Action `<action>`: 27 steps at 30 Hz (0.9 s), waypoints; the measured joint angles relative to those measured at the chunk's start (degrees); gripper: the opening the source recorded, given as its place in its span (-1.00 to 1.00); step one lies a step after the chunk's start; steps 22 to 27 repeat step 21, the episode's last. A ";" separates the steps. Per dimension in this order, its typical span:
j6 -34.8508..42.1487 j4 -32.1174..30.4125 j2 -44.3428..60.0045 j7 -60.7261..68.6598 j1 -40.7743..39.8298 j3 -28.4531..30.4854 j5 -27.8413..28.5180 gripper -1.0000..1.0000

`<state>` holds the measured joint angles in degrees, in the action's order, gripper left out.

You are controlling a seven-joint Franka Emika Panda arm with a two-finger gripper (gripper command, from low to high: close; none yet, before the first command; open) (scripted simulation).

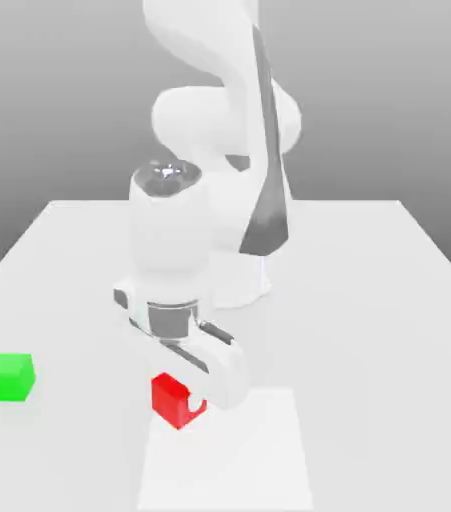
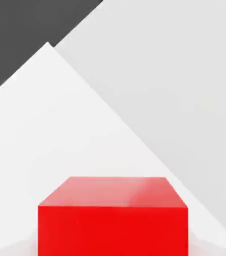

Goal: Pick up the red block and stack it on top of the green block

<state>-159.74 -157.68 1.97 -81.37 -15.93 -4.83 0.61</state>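
You have the gripper closed on the red block, with one fingertip visible against the block's face in the exterior view. The hand is directly above the block, pointing down, and is turned at an angle to the table edges. The red block is located at the far corner of the pale square on the table, toward the exterior view's left. Its faces are set obliquely to the sides of that square. You cannot confirm from these views whether its underside touches the surface. In the hand view, you see the upper face and part of one side face of the same block, with the corner of the pale square and the grey tabletop beyond it. The green block is positioned on the table at the exterior view's left, well apart from the red block and outside the pale square. It is upright, and its top face is exposed and bears nothing. The arm stands behind both blocks as seen in the exterior view, its wrist upright above the hand.
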 joint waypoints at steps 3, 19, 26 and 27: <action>2.39 1.38 -0.95 -4.43 -6.44 3.01 -0.12 -1.00; -1.51 7.29 8.84 -18.62 -27.12 9.29 -3.20 1.00; -1.51 7.29 8.84 -18.62 -27.12 9.29 -3.20 1.00; -1.51 7.29 8.84 -18.62 -27.12 9.29 -3.20 1.00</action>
